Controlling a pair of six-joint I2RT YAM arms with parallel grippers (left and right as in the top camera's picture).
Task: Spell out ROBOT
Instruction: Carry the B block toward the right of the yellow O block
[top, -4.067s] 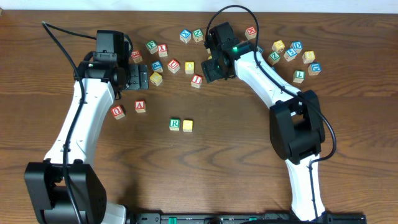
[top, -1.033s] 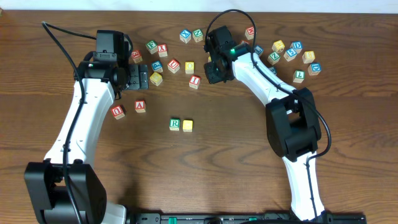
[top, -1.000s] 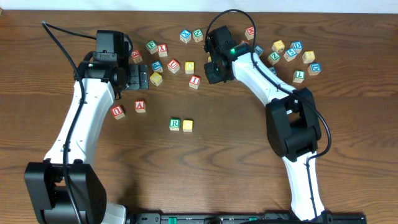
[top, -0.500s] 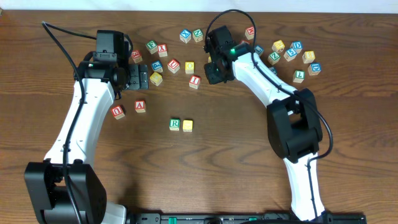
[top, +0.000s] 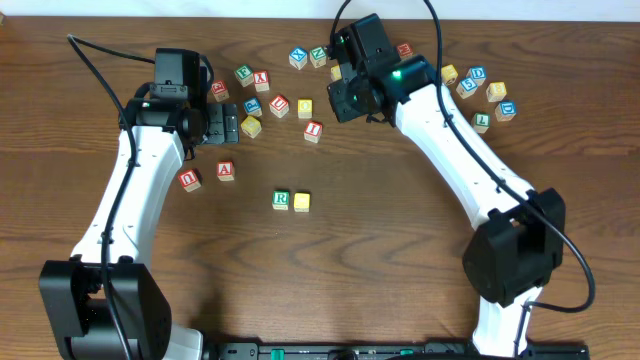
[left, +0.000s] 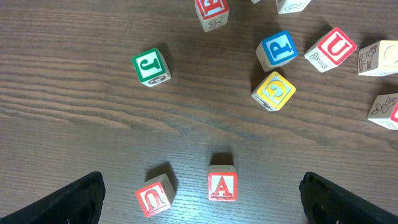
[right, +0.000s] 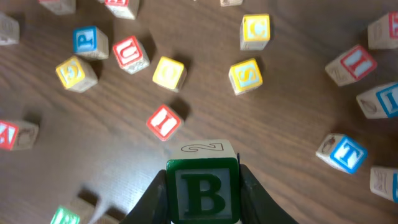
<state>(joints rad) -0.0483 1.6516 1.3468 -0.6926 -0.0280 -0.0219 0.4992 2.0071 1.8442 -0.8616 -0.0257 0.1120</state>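
A green R block (top: 281, 199) and a yellow block (top: 302, 201) stand side by side on the brown table (top: 380, 260). My right gripper (right: 203, 196) is shut on a green B block (right: 203, 190) and holds it up off the table; the overhead view shows this gripper (top: 345, 100) above the scattered letters, with the B block hidden under it. My left gripper (left: 202, 202) is open, a black finger (left: 74, 199) at each lower corner of its view. A red A block (left: 222, 186) and a red U block (left: 154, 198) lie between those fingers on the wood.
Loose blocks lie below the right gripper: red I (right: 165, 121), yellow S (right: 245, 76), yellow C (right: 255, 30), blue T (right: 344, 153), blue P (right: 89, 40). A green J (left: 150, 66) lies ahead of the left gripper. More blocks cluster at the back right (top: 475, 85).
The right arm has swung out to the right and its wrist has risen, carrying the B block up from the table. The left arm has not moved.
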